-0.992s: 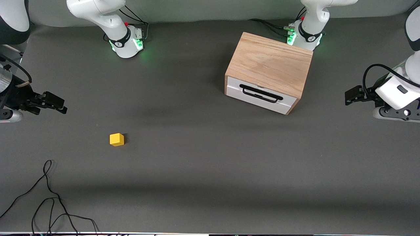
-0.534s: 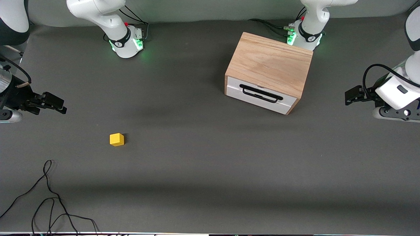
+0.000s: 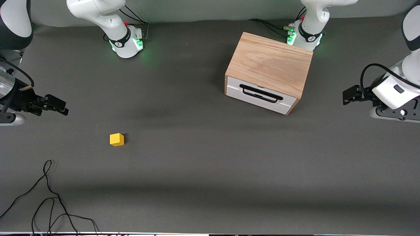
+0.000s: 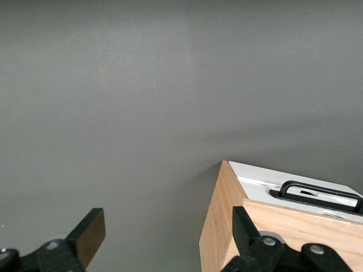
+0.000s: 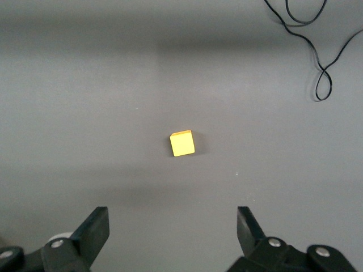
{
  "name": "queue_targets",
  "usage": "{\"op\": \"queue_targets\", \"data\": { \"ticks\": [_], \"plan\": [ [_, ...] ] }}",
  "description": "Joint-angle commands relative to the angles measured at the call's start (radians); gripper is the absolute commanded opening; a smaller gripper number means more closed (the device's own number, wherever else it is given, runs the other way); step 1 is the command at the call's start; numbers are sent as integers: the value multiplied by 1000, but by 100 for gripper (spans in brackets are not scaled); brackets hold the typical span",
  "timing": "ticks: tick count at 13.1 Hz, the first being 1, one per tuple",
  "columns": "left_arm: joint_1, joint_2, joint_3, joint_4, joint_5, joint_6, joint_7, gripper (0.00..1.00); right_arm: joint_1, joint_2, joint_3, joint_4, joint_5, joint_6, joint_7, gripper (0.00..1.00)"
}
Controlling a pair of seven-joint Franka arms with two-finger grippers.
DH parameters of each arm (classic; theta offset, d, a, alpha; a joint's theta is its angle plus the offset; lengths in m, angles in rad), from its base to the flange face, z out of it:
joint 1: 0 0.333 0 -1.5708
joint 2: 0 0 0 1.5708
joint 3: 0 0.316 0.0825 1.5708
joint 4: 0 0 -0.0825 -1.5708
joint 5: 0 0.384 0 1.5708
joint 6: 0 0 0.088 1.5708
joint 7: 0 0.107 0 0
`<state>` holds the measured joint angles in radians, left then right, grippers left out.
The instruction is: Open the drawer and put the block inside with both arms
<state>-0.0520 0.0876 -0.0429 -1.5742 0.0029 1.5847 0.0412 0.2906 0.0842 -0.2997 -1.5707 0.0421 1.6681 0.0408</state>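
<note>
One drawer sits pushed fully into a light-wood box; its front is a white panel crossed by a single black wire handle, and the panel lies flush with the box's front edge, facing the front camera at a slight angle. The box stands on the dark grey table toward the left arm's end, just in front of the left arm's green-lit base, and in the left wrist view its corner and handle show close under the camera. One block, a small yellow cube with clean edges, much smaller than the box, rests flat on the bare table toward the right arm's end, nearer to the front camera than the box and well apart from it; nothing touches it. In the right wrist view the cube lies ahead of the spread fingers. Two arms are present. The right gripper hangs over the table at the right arm's end with its jaws wide apart and empty, apart from the block. The left gripper hangs over the table at the left arm's end, beside the box without touching it, jaws likewise parted and grasping nothing. One loose black cable coils on the table nearer to the front camera than the block.
</note>
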Motion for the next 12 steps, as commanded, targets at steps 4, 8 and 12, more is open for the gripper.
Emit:
{"op": "queue_targets", "data": {
  "ticks": [4, 8, 12],
  "plan": [
    [-129, -19, 5, -4, -6, -14, -218, 100, -1, 8, -16, 35, -5, -5, 33, 100],
    [-314, -11, 5, -4, 9, -16, -628, 100, 13, 38, -12, 37, 1, 1, 36, 100],
    [-475, 26, 5, -7, 40, 24, -1089, 100, 22, 39, -12, 43, 5, 5, 39, 100]
  ]
}}
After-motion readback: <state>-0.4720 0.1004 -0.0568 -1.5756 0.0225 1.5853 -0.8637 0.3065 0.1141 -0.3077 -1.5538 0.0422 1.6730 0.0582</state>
